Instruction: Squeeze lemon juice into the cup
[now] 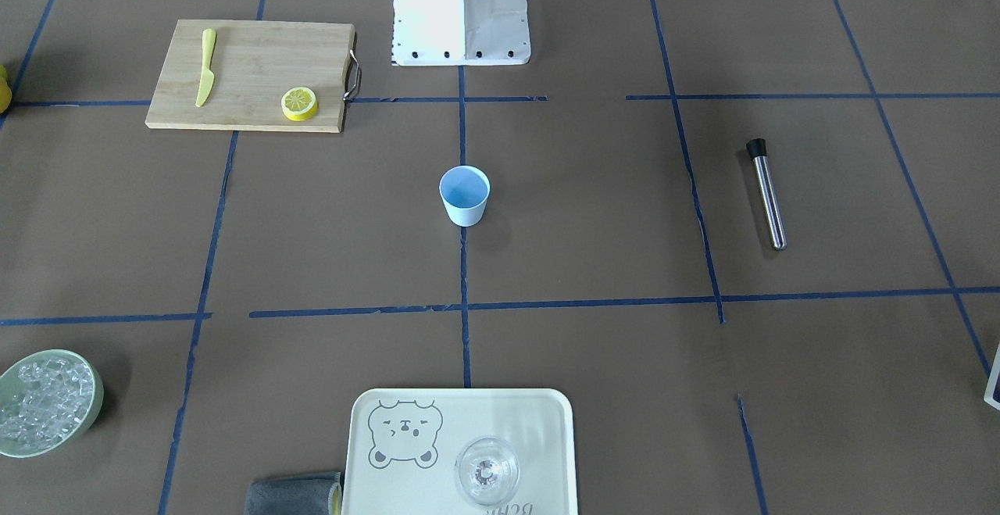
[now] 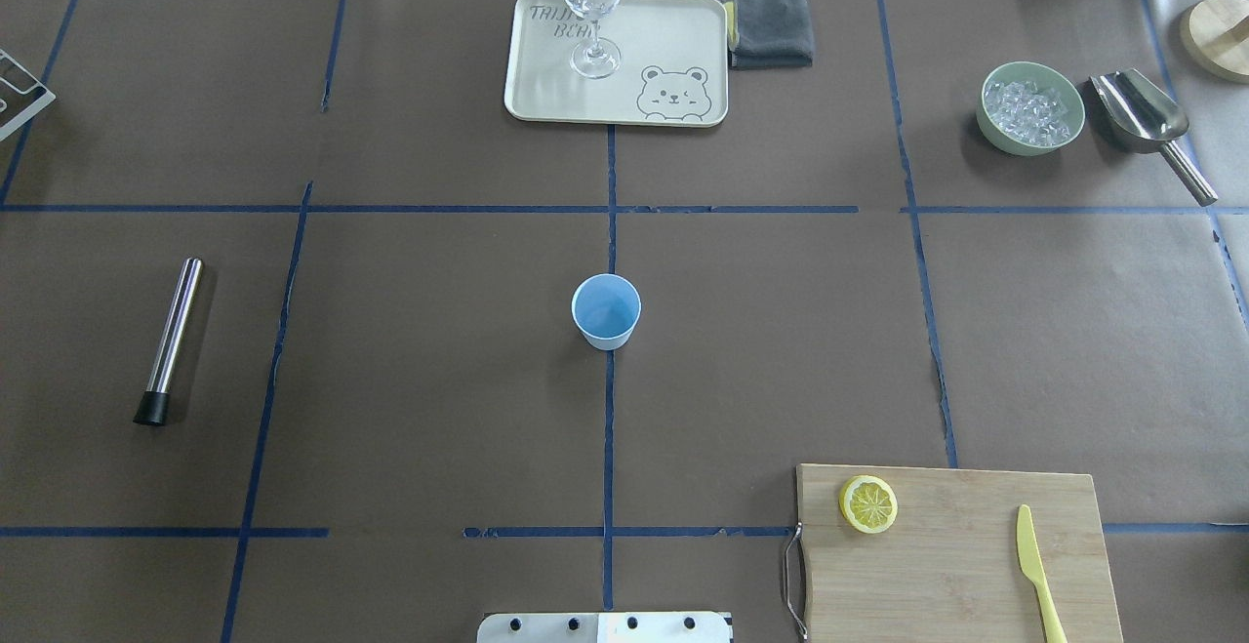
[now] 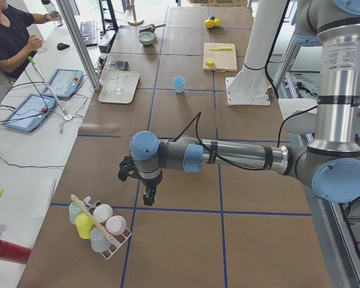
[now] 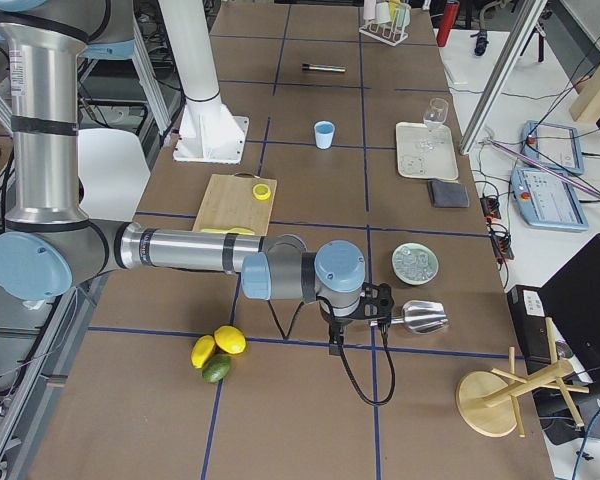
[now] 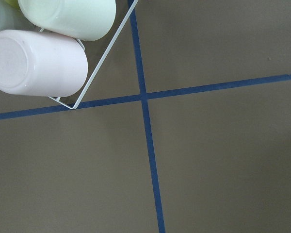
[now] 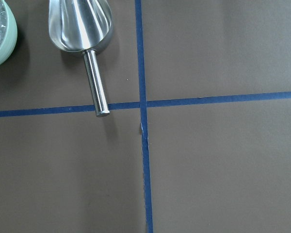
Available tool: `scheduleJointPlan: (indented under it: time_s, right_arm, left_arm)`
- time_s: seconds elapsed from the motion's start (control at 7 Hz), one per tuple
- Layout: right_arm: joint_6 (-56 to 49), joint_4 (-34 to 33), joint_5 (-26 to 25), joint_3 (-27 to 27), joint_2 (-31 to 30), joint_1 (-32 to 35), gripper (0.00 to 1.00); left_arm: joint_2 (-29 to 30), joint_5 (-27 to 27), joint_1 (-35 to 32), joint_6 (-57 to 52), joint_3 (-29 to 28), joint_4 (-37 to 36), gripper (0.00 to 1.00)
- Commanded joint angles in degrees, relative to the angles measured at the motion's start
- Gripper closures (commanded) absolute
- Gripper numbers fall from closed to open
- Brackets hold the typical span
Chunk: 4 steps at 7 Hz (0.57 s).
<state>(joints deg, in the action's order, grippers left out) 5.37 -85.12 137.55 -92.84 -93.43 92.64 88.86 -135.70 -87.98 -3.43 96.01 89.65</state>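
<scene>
The lemon (image 2: 868, 503) is a thick yellow-rimmed cut piece lying flat on a wooden cutting board (image 2: 956, 545); it also shows in the front view (image 1: 299, 103). The cup (image 2: 606, 311), pale with a blue inside, stands upright at the table's middle, also in the front view (image 1: 465, 195). My left gripper (image 3: 149, 195) shows only in the exterior left view, far from the cup, by a mug rack (image 3: 99, 225). My right gripper (image 4: 352, 318) shows only in the exterior right view, near a steel scoop (image 4: 420, 316). Both are open.
A yellow plastic knife (image 2: 1036, 570) lies on the board. A tray (image 2: 546, 87) holds a clear glass (image 2: 591, 9), with a grey cloth (image 2: 773, 26) beside it. A green bowl of ice (image 2: 1031, 107) and a steel rod (image 2: 171, 339) lie on the table. Whole citrus fruits (image 4: 218, 350) lie near the right arm.
</scene>
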Motion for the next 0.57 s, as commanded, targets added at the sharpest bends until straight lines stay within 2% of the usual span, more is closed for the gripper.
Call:
scheduleJointPlan:
  time_s: [0.0, 0.43]
  right_arm:
    - [-0.1, 0.04, 0.0, -0.15, 0.09, -0.09, 0.0]
    - [0.95, -0.31, 0.7, -0.5, 0.87, -0.96, 0.0]
  left_arm:
    - [0.0, 0.0, 0.0, 0.0, 0.14, 0.09, 0.0]
    - [0.09, 0.0, -0.09, 0.09, 0.76, 0.0, 0.0]
